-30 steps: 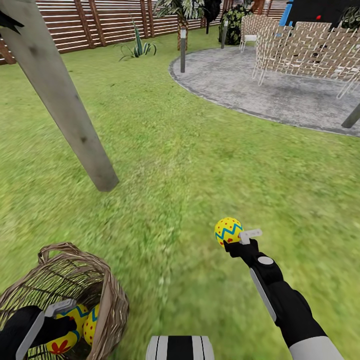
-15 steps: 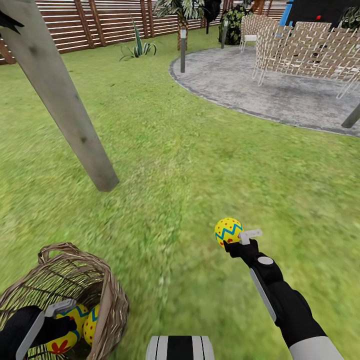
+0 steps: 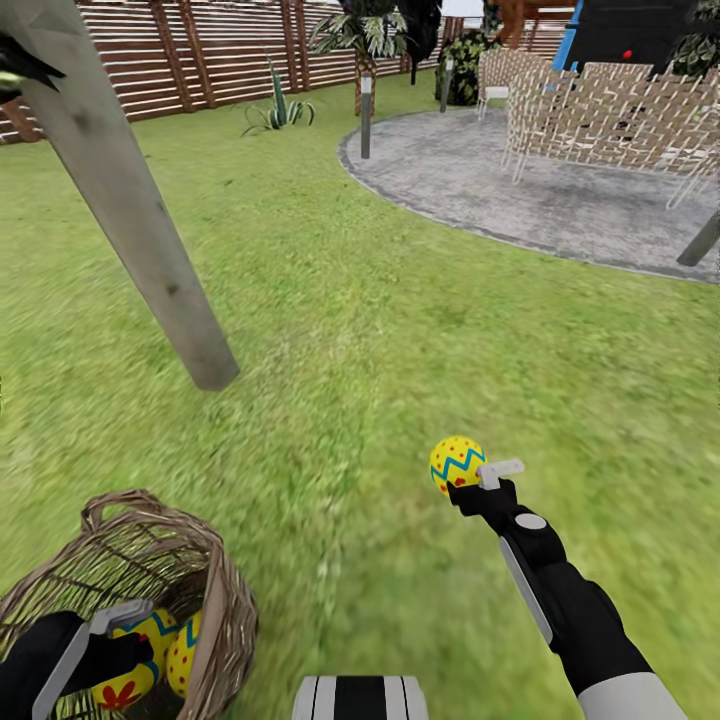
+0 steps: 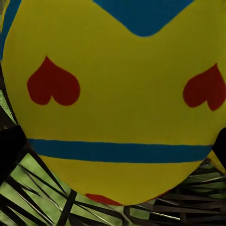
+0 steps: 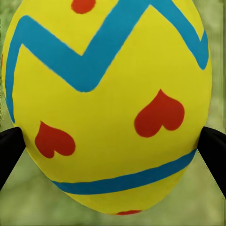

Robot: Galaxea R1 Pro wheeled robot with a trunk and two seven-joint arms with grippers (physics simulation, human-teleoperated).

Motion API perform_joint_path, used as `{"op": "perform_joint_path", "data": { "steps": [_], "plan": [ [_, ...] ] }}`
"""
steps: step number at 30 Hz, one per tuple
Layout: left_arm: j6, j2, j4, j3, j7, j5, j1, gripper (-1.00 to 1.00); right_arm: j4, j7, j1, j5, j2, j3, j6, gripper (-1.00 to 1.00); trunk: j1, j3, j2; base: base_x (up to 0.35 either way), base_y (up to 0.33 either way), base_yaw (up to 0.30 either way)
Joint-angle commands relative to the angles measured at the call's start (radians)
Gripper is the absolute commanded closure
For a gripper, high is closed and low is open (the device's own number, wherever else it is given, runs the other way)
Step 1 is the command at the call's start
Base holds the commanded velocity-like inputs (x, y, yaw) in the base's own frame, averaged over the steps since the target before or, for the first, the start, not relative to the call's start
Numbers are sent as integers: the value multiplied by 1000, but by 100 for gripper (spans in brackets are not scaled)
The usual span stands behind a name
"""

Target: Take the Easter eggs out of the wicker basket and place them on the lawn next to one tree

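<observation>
**Eggs in both grippers, one still loose in the basket**

Easter eggs look smooth, rounded and hard-shelled, so I judge them light but slippery: a pinch across the widest middle holds best, and one nearer either end would likely squirt the egg out.

Head view: the right gripper (image 3: pixel 470 478) holds one egg (image 3: pixel 456 464) above the lawn (image 3: pixel 400 330), well apart from the tree (image 3: pixel 130 210) whose pale trunk stands ahead to the left. The left gripper (image 3: pixel 125 640) reaches inside the wicker basket (image 3: pixel 215 560), with one egg (image 3: pixel 130 655) at its fingers and a third egg (image 3: pixel 182 652) just beside it, also in the basket.

Left wrist view: a yellow egg (image 4: pixel 117 94) with red hearts and a blue band sits between the dark fingers (image 4: pixel 10 146), jaws closed below its broad middle, wicker weave behind.

Right wrist view: a zigzag-banded egg (image 5: pixel 108 103) is clamped below its widest girth between both fingertips (image 5: pixel 10 146), blurred grass beyond. That seems a less sound hold for carrying.
</observation>
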Motion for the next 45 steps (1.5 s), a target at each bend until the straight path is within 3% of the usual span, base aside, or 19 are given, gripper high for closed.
{"op": "perform_joint_path", "data": {
  "steps": [1, 10, 15, 29, 40, 45],
  "plan": [
    [5, 0, -1, 3, -7, 2, 0, 100, 1, -1, 0, -1, -1, 1, 4, 100, -1, 3, 0, 0, 0, 0],
    [5, -1, 0, 2, -7, 1, 0, 100, 33, 0, 0, -2, -7, -2, 9, 100, -5, 38, 2, 0, 0, 0],
    [3, -2, 0, 2, -5, 1, 0, 100, 38, -2, 0, -4, -7, -4, 5, 100, -5, 38, 2, 0, 0, 0],
    [5, -2, -1, 2, -5, 2, 0, 100, 41, 1, 0, -5, -4, -2, 3, 100, -11, 92, 5, 0, 0, 0],
    [3, -2, -1, 2, -5, 2, 0, 100, 43, 0, 0, -3, -5, -2, 6, 100, -11, 92, 5, 0, 0, 0],
    [5, -2, -1, 2, -5, 2, 0, 100, 43, -2, 0, -2, -5, -3, 3, 100, -13, 112, 7, 0, 0, 0]
  ]
}}
